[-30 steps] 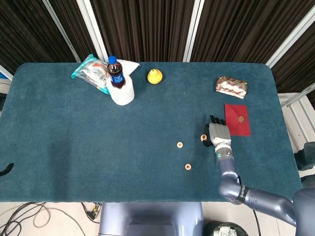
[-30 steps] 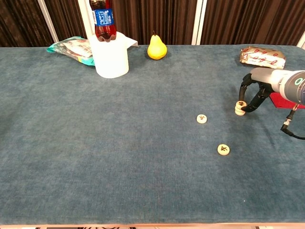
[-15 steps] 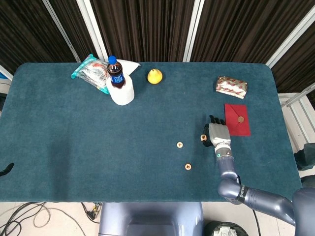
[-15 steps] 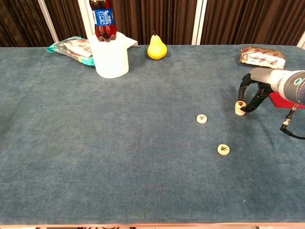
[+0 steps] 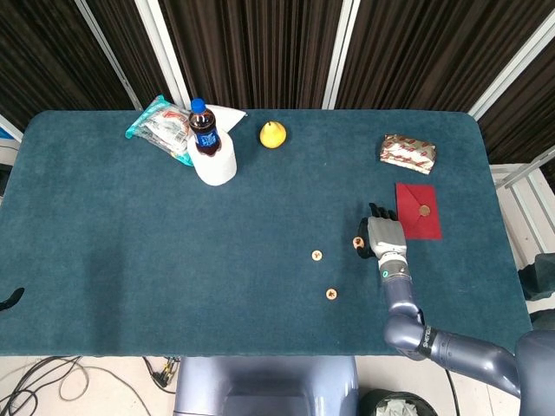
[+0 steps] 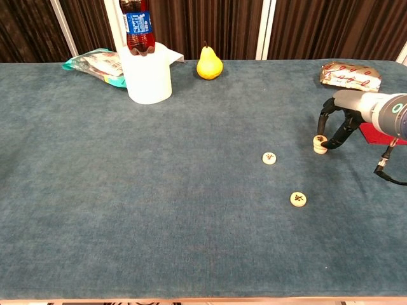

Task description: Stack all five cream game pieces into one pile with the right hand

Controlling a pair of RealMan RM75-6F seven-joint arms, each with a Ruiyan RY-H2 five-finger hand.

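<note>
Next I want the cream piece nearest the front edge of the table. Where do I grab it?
Pinch the cream piece across its round rim, with the right robot hand coming down from above. It lies flat on the table, apart from the other pieces, so only its thin rim offers purchase.

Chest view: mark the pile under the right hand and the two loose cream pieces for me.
pile (image 6: 320,143), chest view, its side, just under the fingertips.
farther loose piece (image 6: 269,157), chest view, middle of its marked top face.
nearer loose piece (image 6: 298,199), chest view, middle of its marked top face.
</note>
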